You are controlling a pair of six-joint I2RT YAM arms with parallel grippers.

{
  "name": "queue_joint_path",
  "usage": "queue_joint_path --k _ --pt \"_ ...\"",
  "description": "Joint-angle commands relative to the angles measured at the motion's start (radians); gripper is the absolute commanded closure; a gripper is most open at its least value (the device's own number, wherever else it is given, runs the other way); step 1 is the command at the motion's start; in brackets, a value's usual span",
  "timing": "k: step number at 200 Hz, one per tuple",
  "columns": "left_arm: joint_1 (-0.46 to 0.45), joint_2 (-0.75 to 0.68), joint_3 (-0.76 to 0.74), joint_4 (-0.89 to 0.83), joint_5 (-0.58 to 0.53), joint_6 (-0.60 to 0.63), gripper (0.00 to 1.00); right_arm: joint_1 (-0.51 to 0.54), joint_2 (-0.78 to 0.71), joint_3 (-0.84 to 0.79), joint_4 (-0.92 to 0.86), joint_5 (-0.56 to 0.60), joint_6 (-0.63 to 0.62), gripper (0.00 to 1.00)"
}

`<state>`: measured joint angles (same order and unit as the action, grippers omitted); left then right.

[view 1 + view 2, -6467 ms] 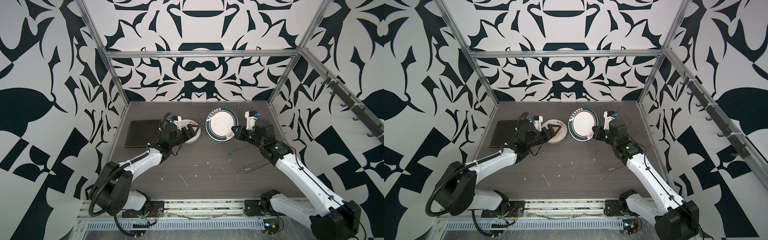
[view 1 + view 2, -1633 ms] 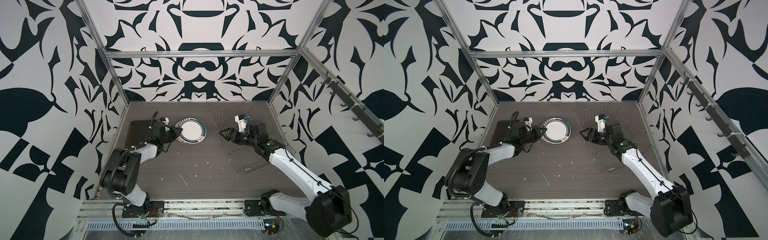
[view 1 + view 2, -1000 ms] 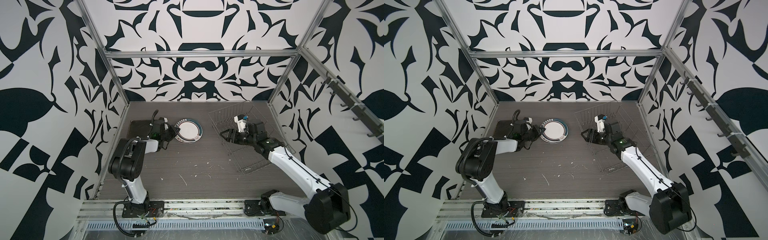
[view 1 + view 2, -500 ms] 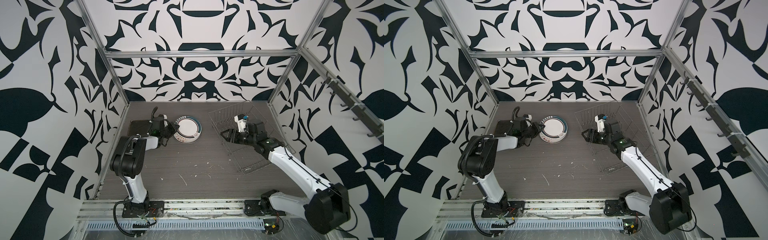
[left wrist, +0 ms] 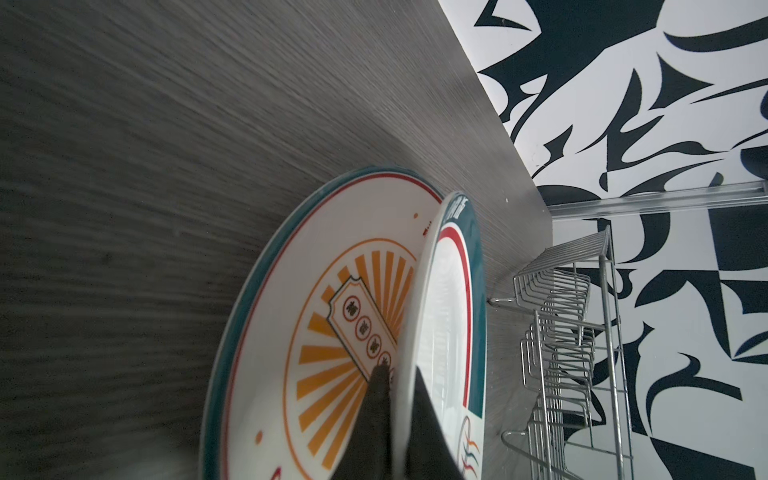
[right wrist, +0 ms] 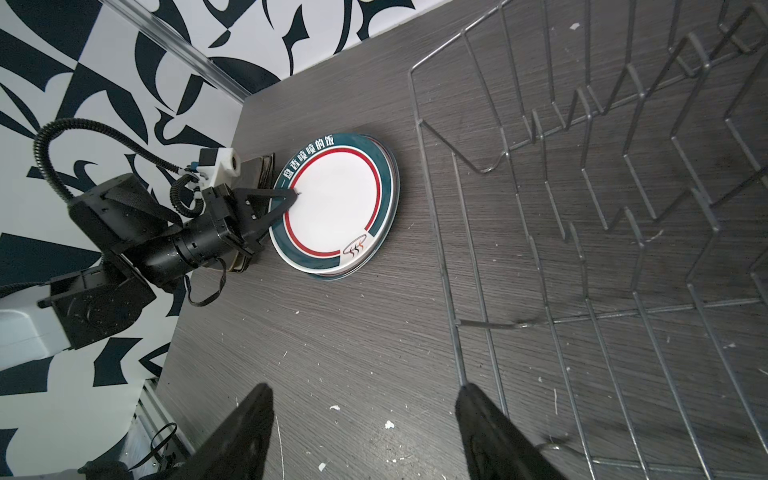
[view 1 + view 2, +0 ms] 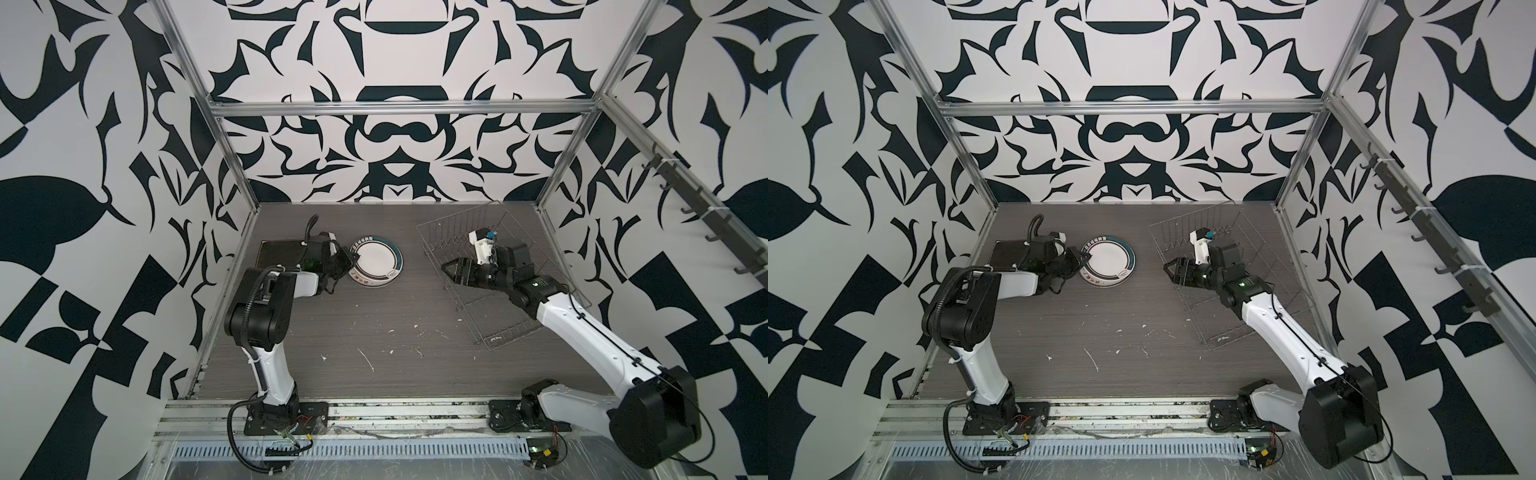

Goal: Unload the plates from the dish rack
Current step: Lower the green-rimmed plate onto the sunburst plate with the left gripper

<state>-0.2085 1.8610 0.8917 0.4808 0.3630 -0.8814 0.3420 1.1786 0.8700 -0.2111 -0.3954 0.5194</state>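
Handed over since the earlier frames, the round white plate with a teal band [image 7: 376, 266] has left the right arm at mid-frame and now sits left of centre in both top views, far from the silver wire dish rack [image 7: 461, 226]. The left wrist view shows it tilted over a second round plate with an orange sunburst [image 5: 332, 311]. Its far rim is down on that plate and its near rim is raised. The left gripper [image 7: 353, 259] is clamped on that raised rim, one dark finger above and one below [image 5: 374, 399].

Just left of the pair, partly under the left wrist, lies a glossy black square plate [image 7: 280, 253], flat on the dark grey wood-grain tabletop [image 7: 374, 332].

The dish rack stands at the right of both top views, angled toward the back right corner, with its tines upright. The right gripper [image 7: 451, 268] has drawn back to the rack's left edge and points toward the plates. Its fingers are spread wide with nothing between them, as the right wrist view shows [image 6: 365, 436].

White crumbs [image 7: 368, 359] are scattered over the tabletop nearer the lower edge.
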Motion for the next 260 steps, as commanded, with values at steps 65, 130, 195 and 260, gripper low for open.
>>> queue_joint_path --k 65,130,195,260 --pt "0.004 0.005 0.024 0.01 -0.006 0.012 0.85 -0.003 -0.036 0.026 0.022 0.026 -0.018 0.25" --pt "0.006 0.0 0.02 0.012 -0.006 0.007 0.71 -0.003 -0.032 0.035 0.009 0.017 -0.025 0.25" --pt "0.006 -0.035 0.029 -0.055 -0.028 0.04 0.45 -0.002 -0.048 0.032 0.009 0.034 -0.024 0.24" --pt "0.006 -0.074 0.061 -0.184 -0.09 0.118 0.34 -0.003 -0.063 0.029 0.006 0.054 -0.025 0.24"
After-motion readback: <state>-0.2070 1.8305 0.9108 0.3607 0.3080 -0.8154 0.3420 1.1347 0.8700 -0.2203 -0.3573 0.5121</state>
